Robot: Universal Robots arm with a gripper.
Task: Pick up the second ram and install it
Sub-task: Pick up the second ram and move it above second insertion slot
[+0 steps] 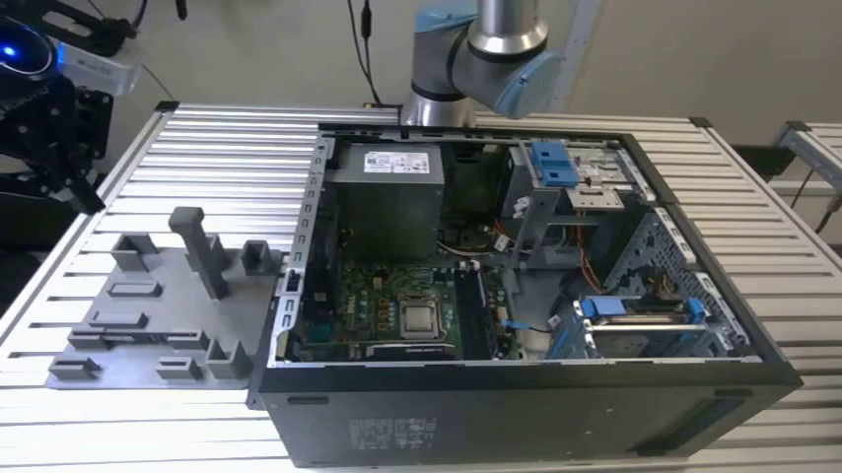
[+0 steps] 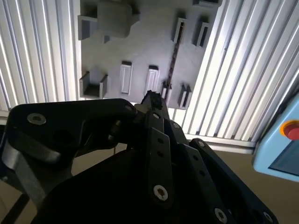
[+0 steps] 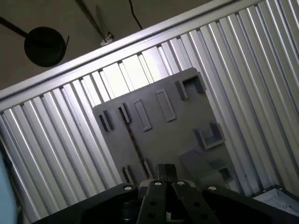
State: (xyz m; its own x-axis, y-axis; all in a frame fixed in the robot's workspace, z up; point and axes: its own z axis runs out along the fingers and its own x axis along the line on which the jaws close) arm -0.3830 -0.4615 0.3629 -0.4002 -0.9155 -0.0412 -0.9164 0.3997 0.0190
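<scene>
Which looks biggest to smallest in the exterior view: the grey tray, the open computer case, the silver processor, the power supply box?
1. open computer case
2. grey tray
3. power supply box
4. silver processor

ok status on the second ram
claw shut, empty, above grey tray. second ram standing on edge in tray, untouched. nothing between them.
</scene>
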